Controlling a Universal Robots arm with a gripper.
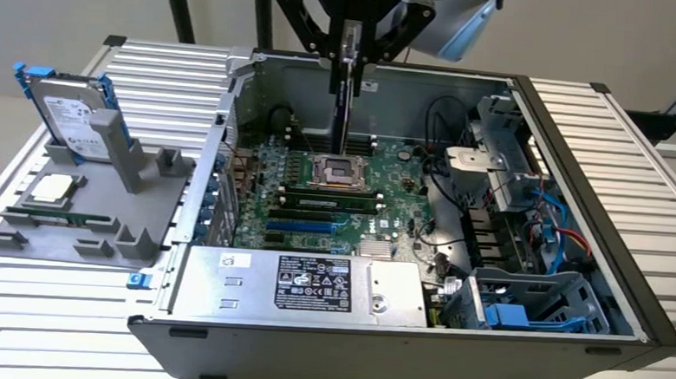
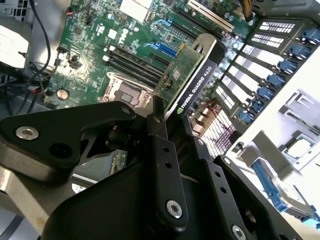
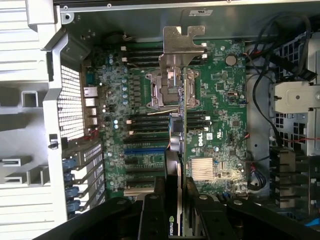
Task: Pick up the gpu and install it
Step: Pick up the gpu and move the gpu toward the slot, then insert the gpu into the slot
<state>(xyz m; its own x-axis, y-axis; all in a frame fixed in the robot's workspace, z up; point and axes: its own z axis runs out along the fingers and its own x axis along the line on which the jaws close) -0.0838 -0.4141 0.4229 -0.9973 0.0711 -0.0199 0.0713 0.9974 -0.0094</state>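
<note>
I hold the gpu (image 1: 342, 103) on edge, high above the open computer case (image 1: 569, 210), with my gripper (image 1: 351, 62) shut on its upper part. In the second wrist view the gpu (image 2: 194, 75) shows its green board, black cooler and silver bracket, sticking out past my gripper (image 2: 170, 119). The first wrist view looks down along the gpu (image 3: 182, 100), with its silver bracket (image 3: 183, 42) farthest from my gripper (image 3: 176, 187). Below it lies the green motherboard (image 3: 220, 100) with its processor socket (image 1: 342, 168) and expansion slots (image 1: 301, 227).
At the exterior view's left a grey fixture (image 1: 34, 243) holds a silver hard drive with blue rails (image 1: 70, 110), a processor chip (image 1: 51, 189) and a memory stick (image 1: 59, 219). Inside the case are a power supply (image 1: 298, 283), cables (image 1: 449, 174) and a drive cage (image 1: 529, 304).
</note>
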